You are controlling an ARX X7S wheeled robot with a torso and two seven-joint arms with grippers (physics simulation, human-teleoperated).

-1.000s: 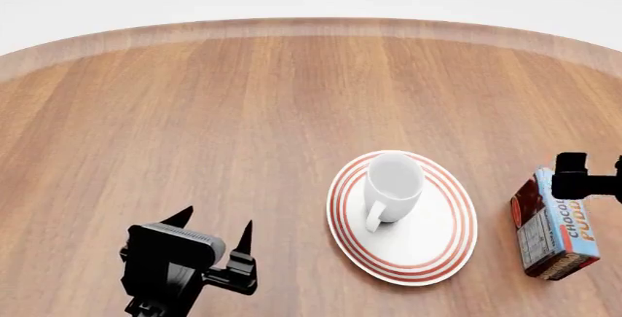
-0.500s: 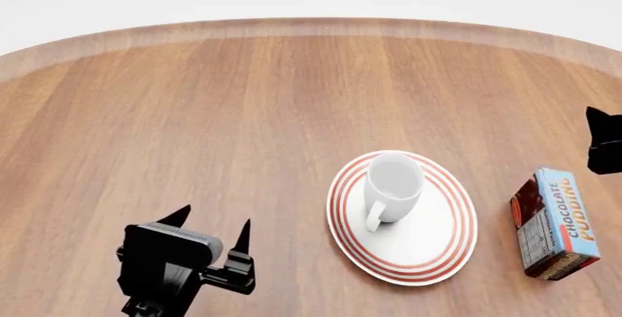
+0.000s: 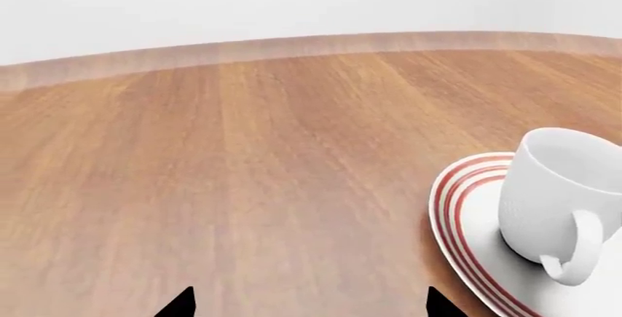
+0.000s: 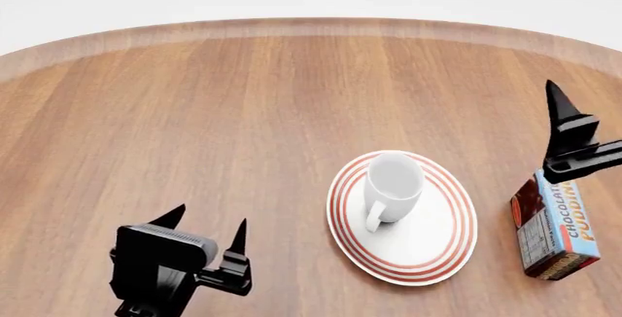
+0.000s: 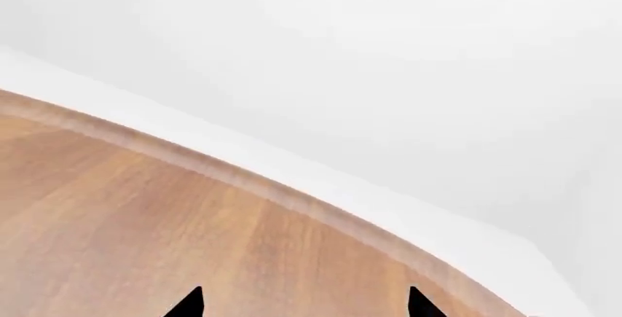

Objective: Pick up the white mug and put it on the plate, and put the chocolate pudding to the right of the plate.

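Plain glossy white ceramic mug with a loop handle [image 4: 392,184] stands upright on the round white plate with concentric red rings [image 4: 439,248], toward the plate's far-left part, handle pointing near. Both rest on the brown wood-grain surface [image 4: 214,127].

Small rectangular light-blue and dark-brown chocolate pudding carton [image 4: 552,224] lies flat on the surface just right of the plate, apart from it, orange and white lettering facing up.

Right gripper [image 4: 569,138], black, is at the right edge of the head view, above the far end of the carton. Only one pointed finger shows there; the right wrist view shows two dark fingertips [image 5: 188,304] spread wide with bare wood between them, so it is released, holding nothing (that camera looks out at the surface's far edge and white background, carton not in it).

Left gripper [image 4: 205,233], black, sits near-left on the scene, well apart from the plate and mug, which lie to its right. Its two pointed fingers stand apart with nothing between them, released. Left wrist view shows mug and plate off to one side, outside the finger gap.
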